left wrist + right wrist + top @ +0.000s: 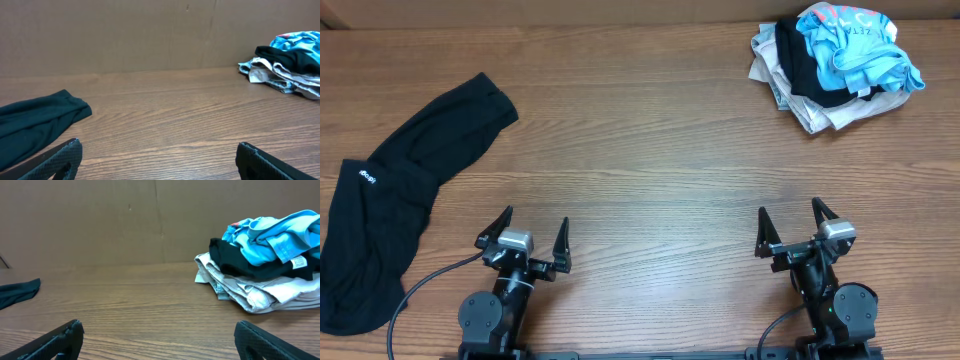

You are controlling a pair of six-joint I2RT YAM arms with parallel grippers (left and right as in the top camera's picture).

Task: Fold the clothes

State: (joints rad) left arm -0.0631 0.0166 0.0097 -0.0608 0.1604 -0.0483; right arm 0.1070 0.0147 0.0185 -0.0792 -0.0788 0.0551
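A large black T-shirt (395,190) with small white lettering lies bunched in a long strip along the left side of the table. Its end shows in the left wrist view (35,120) and a corner in the right wrist view (17,292). My left gripper (533,228) is open and empty near the front edge, just right of the shirt and not touching it. My right gripper (790,218) is open and empty at the front right. Both sets of fingers show bare wood between them in the left wrist view (157,152) and the right wrist view (157,332).
A pile of garments (835,65) sits at the back right: a light-blue one on top, black fabric under it, beige ones at the bottom. It shows in the left wrist view (285,67) and the right wrist view (265,267). A brown wall (150,35) backs the wooden table (650,150).
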